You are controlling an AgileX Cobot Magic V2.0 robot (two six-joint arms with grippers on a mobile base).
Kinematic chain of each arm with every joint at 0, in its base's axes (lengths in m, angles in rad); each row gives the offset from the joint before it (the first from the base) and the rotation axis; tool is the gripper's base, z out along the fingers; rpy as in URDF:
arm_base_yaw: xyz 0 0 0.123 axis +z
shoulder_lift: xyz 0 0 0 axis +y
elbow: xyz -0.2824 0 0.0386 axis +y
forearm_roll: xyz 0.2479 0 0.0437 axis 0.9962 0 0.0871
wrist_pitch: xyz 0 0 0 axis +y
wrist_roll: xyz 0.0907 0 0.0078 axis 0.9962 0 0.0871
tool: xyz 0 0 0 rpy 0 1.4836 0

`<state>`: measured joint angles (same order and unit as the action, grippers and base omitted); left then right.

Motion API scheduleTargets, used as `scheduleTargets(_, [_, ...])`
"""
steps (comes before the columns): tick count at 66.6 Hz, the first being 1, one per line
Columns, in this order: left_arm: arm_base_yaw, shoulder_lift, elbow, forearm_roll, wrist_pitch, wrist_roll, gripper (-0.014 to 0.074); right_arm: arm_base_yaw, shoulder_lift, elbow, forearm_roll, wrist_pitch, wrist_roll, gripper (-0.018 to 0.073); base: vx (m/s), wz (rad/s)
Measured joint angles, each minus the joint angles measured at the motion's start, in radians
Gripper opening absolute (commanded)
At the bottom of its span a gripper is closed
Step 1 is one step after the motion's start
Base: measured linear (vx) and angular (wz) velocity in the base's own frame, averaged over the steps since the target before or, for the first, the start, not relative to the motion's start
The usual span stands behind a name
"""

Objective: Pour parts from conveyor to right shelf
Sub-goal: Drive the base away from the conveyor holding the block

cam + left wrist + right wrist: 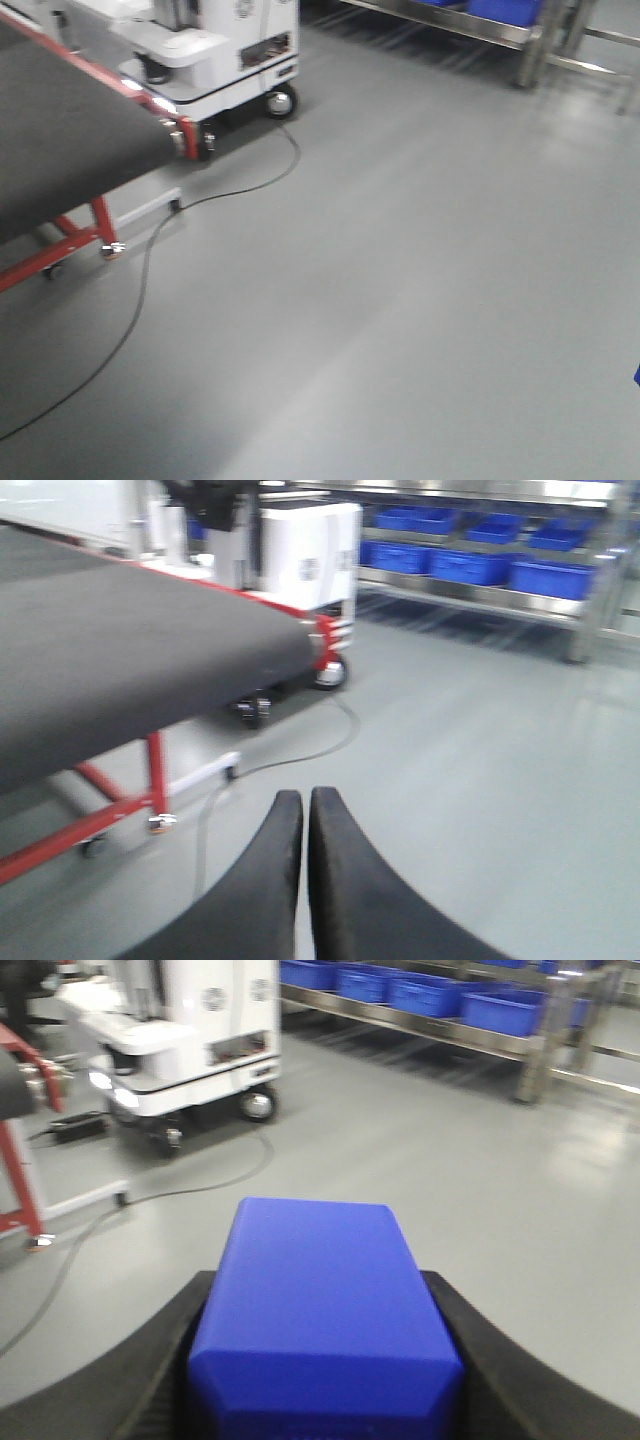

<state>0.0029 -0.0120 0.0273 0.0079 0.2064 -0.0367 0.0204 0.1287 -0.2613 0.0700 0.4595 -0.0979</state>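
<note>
A bright-blue block, one of the parts (320,1340), fills the right wrist view, and my right gripper (318,1278) is shut on it, one black finger on each side. It hangs over the bare grey floor. My left gripper (304,798) is shut with nothing between its fingers, also over the floor. The dark-grey conveyor (60,140) stands at the left on red legs; its end shows in the left wrist view (120,650). The right shelf (430,1030) runs along the back with blue bins (500,1010) on it; its steel rail (450,20) is at top right.
A white wheeled machine (215,50) stands by the conveyor's end. A black cable (140,290) snakes from it across the floor to the near left. The conveyor's red leg (100,230) reaches the floor at left. Grey floor lies between me and the shelf.
</note>
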Motion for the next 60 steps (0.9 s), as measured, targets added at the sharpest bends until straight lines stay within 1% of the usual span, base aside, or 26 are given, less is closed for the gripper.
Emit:
scheduleTargets(28, [0.000,0.000,0.000,0.000,0.000,0.000,-0.0006,0.000,0.000,0.000,0.000,0.000,0.000,-0.0005,-0.34,-0.72])
scheduleTargets(47, [0.000,0.000,0.000,0.000,0.000,0.000,-0.0006,0.000,0.000,0.000,0.000,0.000,0.000,-0.0005,-0.23,-0.86])
scheduleTargets(60, [0.000,0.000,0.000,0.000,0.000,0.000,-0.0006,0.000,0.000,0.000,0.000,0.000,0.000,-0.0005,-0.18,-0.71])
